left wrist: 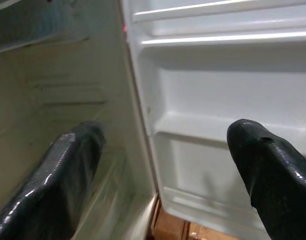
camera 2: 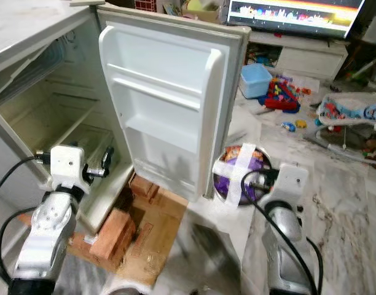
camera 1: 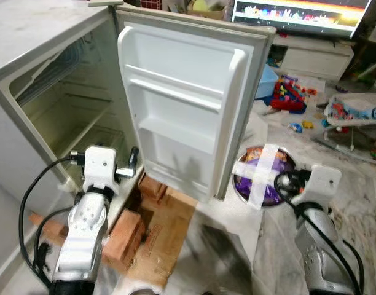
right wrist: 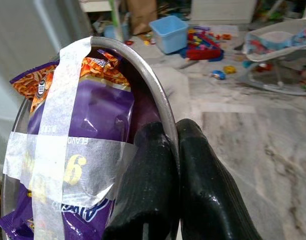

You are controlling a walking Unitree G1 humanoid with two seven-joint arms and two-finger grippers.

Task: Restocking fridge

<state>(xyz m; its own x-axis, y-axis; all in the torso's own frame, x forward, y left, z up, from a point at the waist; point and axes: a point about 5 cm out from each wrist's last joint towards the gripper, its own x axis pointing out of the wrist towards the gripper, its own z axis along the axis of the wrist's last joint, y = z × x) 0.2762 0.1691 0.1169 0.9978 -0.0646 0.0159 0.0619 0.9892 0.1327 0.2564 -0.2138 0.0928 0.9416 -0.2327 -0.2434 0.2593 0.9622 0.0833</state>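
Note:
A small white fridge (camera 1: 65, 92) stands open at the left, its cabinet bare inside. Its door (camera 1: 188, 104) swings toward me with bare shelves. My right gripper (right wrist: 168, 170) is shut on the rim of a round metal bowl (camera 1: 242, 192) held just right of the door's free edge. The bowl holds purple and orange snack packets (right wrist: 100, 112) under a cross of white tape (camera 1: 262, 172). My left gripper (left wrist: 163, 165) is open with nothing between its fingers, raised in front of the cabinet's lower part, near the door's hinge side.
Bricks (camera 1: 123, 236) and a cardboard box (camera 1: 166, 224) lie on the floor under the door. Toys (camera 1: 289, 92), a blue tub (camera 2: 257, 78) and a baby seat (camera 1: 354, 114) are scattered at the back right below a lit screen (camera 1: 298, 12). Marble floor (camera 1: 360, 203) spreads to the right.

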